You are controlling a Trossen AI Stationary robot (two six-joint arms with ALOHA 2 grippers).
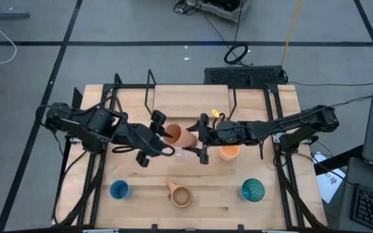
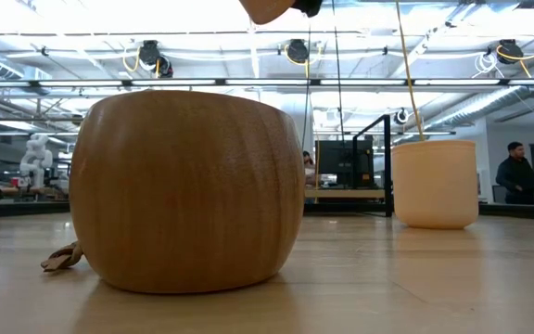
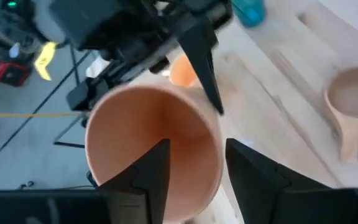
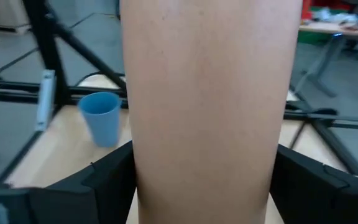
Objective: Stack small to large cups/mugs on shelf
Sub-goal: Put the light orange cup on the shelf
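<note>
Orange cup [image 1: 179,135] hangs sideways above the table's [image 1: 283,200] middle, passing between arms: the right gripper [image 4: 197,186] clamps its body while the left gripper [image 3: 194,165], one finger inside the rim, stands narrowly parted. I reckon the left should widen fully and withdraw straight before the right carries anything.

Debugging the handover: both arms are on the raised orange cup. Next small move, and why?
Probably draw the left gripper straight back off the orange cup. Its jaws straddle the rim with slack around the wall, while the jaws of the right gripper press both sides of the cup's body, so the right arm looks able to carry it alone.
</note>
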